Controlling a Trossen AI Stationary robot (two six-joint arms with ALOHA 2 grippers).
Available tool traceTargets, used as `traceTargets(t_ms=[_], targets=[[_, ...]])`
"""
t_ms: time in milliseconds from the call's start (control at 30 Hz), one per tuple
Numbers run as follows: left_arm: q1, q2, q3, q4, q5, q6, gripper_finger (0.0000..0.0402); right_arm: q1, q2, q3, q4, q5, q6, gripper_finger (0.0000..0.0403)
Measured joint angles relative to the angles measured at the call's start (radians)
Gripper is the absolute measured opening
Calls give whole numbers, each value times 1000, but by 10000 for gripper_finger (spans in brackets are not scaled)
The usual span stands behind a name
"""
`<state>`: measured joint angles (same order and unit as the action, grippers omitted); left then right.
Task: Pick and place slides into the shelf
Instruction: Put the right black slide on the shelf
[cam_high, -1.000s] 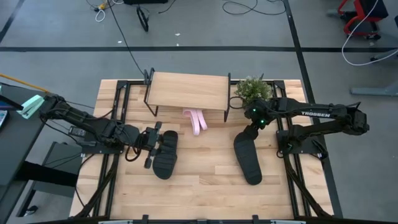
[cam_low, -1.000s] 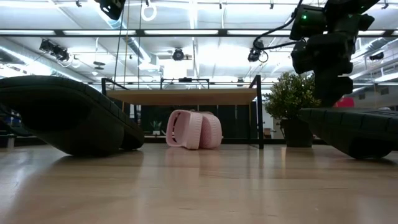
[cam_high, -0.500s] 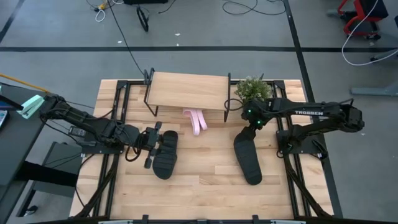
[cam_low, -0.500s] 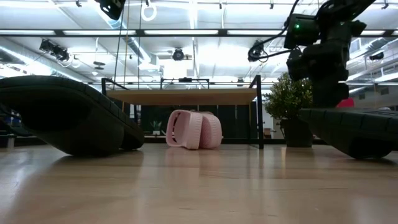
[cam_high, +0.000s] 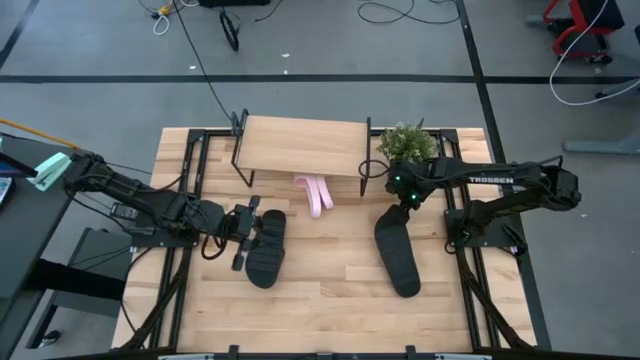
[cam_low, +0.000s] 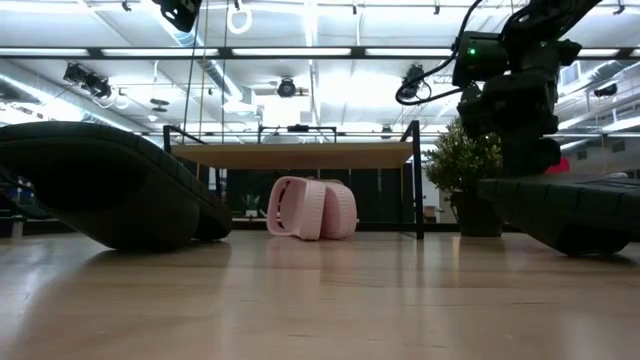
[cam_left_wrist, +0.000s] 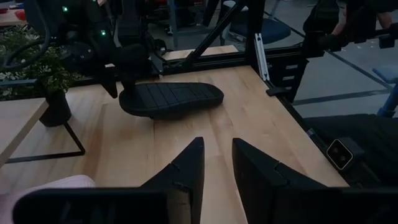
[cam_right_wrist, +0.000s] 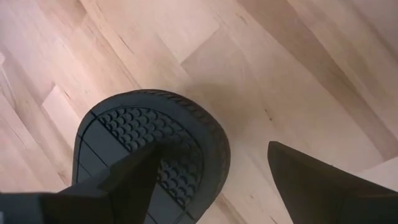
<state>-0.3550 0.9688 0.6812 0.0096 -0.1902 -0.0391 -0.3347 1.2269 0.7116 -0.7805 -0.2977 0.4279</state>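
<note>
While the left arm reaches over the left side of the surface (cam_high: 330, 300), the left gripper (cam_high: 243, 232) is held well above the table by the near-left black slide (cam_high: 265, 247), and its fingers (cam_left_wrist: 186, 168) stand parted with only bare wood between them in the left wrist view, gripping nothing there. That slide lies sole-up, matte black, with a ribbed tread, pointing toward the front edge; in the low view it shows as a dark wedge (cam_low: 105, 185) resting on the wood. Further right, the shelf (cam_high: 302, 146) stands at the back centre, a light wood board on thin black legs, with nothing on top. Under its front edge rest the two pink slides (cam_high: 315, 192), set on edge and touching each other, their broad ridged straps facing the low camera (cam_low: 312, 208). Beyond the shelf's right legs stands a small potted plant (cam_high: 405, 143). To the right again, the second black slide (cam_high: 397, 252) lies sole-up, its sole patterned with scale-like tread at the rounded end (cam_right_wrist: 161, 143). The right gripper (cam_high: 407, 198) hovers over that end, fingers (cam_right_wrist: 323, 180) spread wide: one overlaps the sole in the right wrist view, the other is clear of it, over the wood.
</note>
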Motion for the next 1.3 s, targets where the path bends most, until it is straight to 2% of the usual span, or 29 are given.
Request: traceTargets(t_ms=[233,400,533,767,833,1067,1300], targets=[[0,0,0,-1,0,0,94,1,4,0,-6,-43,7,302],[0,0,0,-2,0,0,88,2,4,-1,34,-30,7,268],[0,0,0,-4,0,0,83,7,4,-1,69,-30,-3,203],[0,0,0,-8,0,0,88,11,3,-1,71,-35,-28,44],[0,0,0,-8,0,0,91,11,3,-1,71,-38,-49,12],[0,0,0,-8,0,1,85,11,3,-1,71,-26,-64,5],[0,0,0,-17,0,0,82,-1,-1,-1,68,-2,-56,48]])
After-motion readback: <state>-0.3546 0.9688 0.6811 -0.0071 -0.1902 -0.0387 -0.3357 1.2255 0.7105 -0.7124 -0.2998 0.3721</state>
